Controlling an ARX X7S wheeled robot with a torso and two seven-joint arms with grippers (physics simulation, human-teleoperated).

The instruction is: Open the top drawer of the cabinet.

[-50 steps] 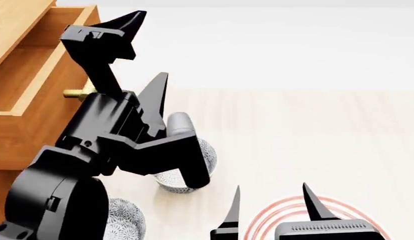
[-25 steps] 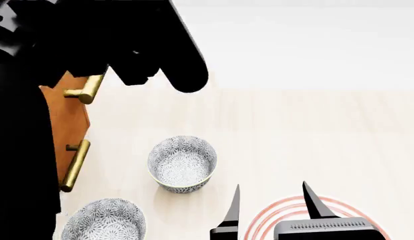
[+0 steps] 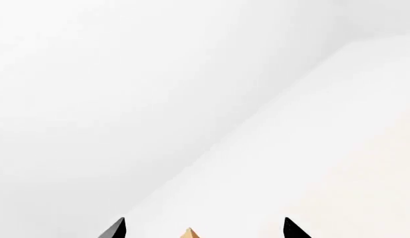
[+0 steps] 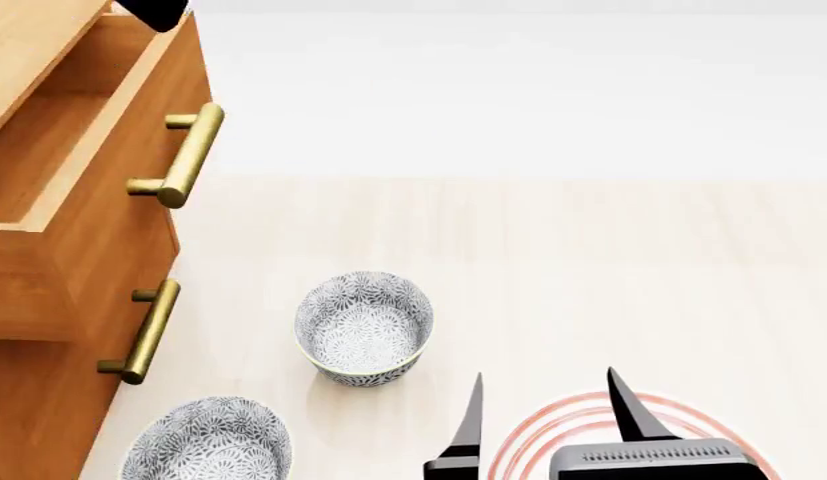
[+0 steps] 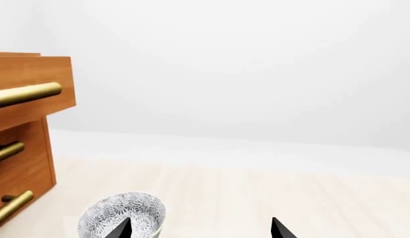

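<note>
the left arm has cleared off. half a second ago its black bulk covered the whole cabinet side of the head view, and now only a black scrap shows at the top corner above the cabinet (image 4: 40,330). what that uncovers is the top drawer (image 4: 86,190) standing pulled out, its lighter wood box open to the camera, front panel proud of the drawer beneath, so the opening looks done and the arm seems to be retreating.

the drawer sits at the floor's left edge, pointing out toward the two patterned bowls (the nearer bowl (image 4: 365,328) lies just off its front). its brass handle (image 4: 186,155) runs lengthwise along the front, parallel to the lower handle.

the left gripper (image 3: 203,229) shows two spread tips on nothing. the right gripper (image 4: 544,420) hangs parted and empty over a red-ringed plate (image 4: 573,425) at the near edge.
</note>
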